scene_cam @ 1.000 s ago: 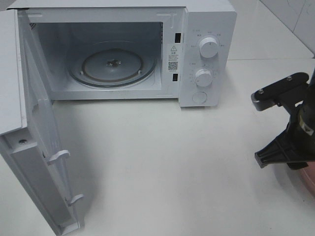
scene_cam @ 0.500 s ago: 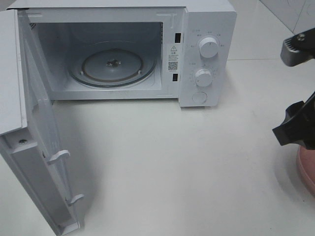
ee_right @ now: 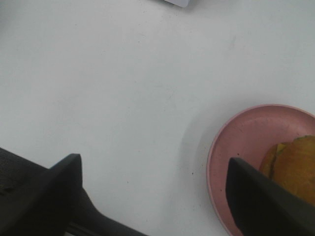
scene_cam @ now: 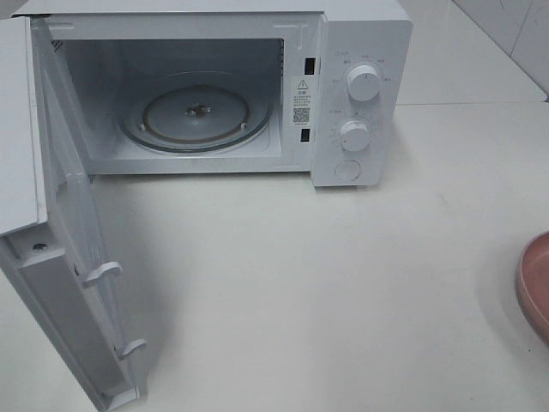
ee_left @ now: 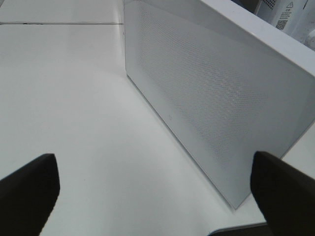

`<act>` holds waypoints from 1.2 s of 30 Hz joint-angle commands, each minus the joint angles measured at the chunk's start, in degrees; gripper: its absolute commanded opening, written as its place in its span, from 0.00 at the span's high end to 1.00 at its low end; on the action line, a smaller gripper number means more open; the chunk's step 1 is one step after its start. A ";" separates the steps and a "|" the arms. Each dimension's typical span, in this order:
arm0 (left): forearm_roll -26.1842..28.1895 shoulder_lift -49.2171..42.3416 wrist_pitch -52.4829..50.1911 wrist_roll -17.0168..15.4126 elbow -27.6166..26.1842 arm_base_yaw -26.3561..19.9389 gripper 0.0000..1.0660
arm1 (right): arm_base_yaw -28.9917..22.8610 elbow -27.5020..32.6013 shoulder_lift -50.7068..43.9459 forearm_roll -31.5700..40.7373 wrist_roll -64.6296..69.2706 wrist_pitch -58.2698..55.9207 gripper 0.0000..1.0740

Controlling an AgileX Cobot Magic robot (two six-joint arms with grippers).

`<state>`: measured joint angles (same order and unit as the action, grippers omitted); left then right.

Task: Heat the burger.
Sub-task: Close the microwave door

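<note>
The burger (ee_right: 294, 169) sits on the pink plate (ee_right: 238, 147), toward the plate's far side from the microwave; only part of its golden-brown bun shows in the right wrist view, the rest cut off by the frame edge and by one claw finger. The plate rests on the white table (scene_cam: 326, 283), well apart from the microwave (scene_cam: 343, 86), off to the control-panel side; in the high view only a sliver of its rim (scene_cam: 533, 283) is visible.

Change noted: one second ago the right arm stood in the high view just above the plate's edge, half a second ago it had shifted further out, and now it has left that view entirely — the plate rim is uncovered. The microwave, its door and the turntable are unchanged.

Right claw (ee_right: 152, 196): fingers spread wide apart, nothing between them, hanging over bare table just beside the plate; one finger (ee_right: 261, 206) overlaps the plate in the picture, though contact cannot be judged. It holds nothing.

Left claw (ee_left: 155, 189): fingers wide apart, empty, facing the outer face of the microwave door (ee_left: 216, 98) — not touching it.

The microwave door (scene_cam: 60, 257) stands fully swung open; the glass turntable (scene_cam: 197, 112) inside carries nothing.
</note>
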<state>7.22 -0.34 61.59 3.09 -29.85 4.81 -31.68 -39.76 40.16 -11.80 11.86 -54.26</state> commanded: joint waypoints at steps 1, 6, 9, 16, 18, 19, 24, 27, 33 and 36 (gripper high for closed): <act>0.52 -1.03 -0.11 -0.29 0.23 -0.23 0.08 | 0.06 -0.29 -4.98 0.23 -0.74 -4.76 0.29; 0.52 -1.03 -0.11 -0.29 0.23 -0.23 0.08 | 0.06 -0.29 -9.22 0.23 -0.74 -6.88 0.29; 0.52 -1.03 -0.11 -0.29 0.23 -0.23 0.08 | 0.06 -0.29 -13.01 0.17 -0.74 -9.11 0.29; 0.52 -1.03 -0.11 -0.29 0.23 -0.23 0.08 | 0.06 -0.06 -18.05 0.11 -0.74 -12.95 0.29; 0.52 -1.03 -0.11 -0.29 0.23 -0.23 0.08 | 0.06 0.69 -19.60 0.06 -0.74 -12.89 0.29; 0.52 -1.03 -0.11 -0.29 0.23 -0.23 0.08 | 0.06 1.32 -20.57 0.06 -0.74 -12.66 0.29; 0.52 -1.03 -0.11 -0.29 0.23 -0.23 0.08 | 1.95 4.58 -25.61 -0.06 -1.15 -12.38 0.29; 0.52 -1.03 -0.11 -0.29 0.23 -0.23 0.08 | 6.47 6.65 -28.82 -0.06 -3.84 -11.80 0.29; 0.52 -1.03 -0.11 -0.29 0.23 -0.23 0.08 | 12.61 8.71 -33.80 0.63 -5.44 -8.31 0.29; 0.52 -1.03 -0.11 -0.29 0.23 -0.23 0.08 | 13.41 9.05 -34.55 0.80 -5.44 -7.73 0.29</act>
<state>7.22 -0.34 61.59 3.09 -29.85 4.81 -18.79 -31.05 6.07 -11.40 7.39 -63.03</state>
